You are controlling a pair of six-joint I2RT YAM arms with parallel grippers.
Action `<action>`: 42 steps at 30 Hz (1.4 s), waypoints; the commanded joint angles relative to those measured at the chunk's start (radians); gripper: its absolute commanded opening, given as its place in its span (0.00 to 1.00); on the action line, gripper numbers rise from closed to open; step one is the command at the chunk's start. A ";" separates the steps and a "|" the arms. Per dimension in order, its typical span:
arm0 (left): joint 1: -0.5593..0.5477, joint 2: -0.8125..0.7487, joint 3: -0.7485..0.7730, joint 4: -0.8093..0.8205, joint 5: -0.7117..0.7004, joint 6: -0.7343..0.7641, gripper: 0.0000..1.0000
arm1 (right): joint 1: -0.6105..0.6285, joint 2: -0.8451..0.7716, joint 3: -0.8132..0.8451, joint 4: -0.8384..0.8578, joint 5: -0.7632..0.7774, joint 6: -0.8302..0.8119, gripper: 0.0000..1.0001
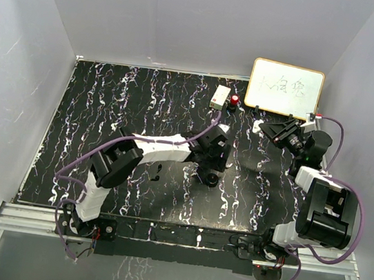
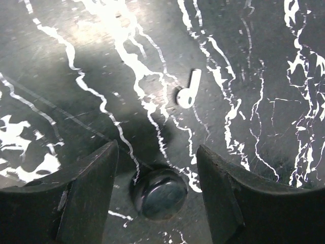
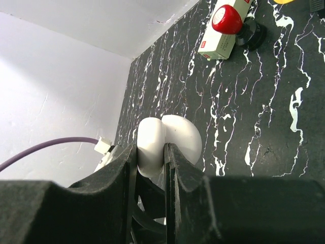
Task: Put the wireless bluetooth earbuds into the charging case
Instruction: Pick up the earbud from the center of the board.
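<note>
Slippage threatens the case (image 3: 179,133) clamped in the right gripper (image 3: 151,148), while the half-spread, empty left gripper (image 2: 157,152) could knock the earbud (image 2: 189,90) away.

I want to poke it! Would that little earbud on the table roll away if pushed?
Probably it would skid or spin rather than roll: the earbud lies on its side with its stem sticking out. It looks tiny beside the round puck, so likely very light. The table looks glossy, so it may slide easily.
</note>
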 commanded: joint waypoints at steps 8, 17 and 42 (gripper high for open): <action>-0.034 0.070 0.092 0.072 -0.074 0.096 0.61 | -0.019 -0.045 0.003 0.033 -0.038 -0.007 0.00; -0.037 0.118 0.112 0.069 -0.116 0.127 0.61 | -0.022 -0.044 -0.005 0.041 -0.045 -0.002 0.00; -0.036 0.139 0.135 -0.006 -0.236 0.171 0.60 | -0.022 -0.032 -0.002 0.060 -0.059 0.011 0.00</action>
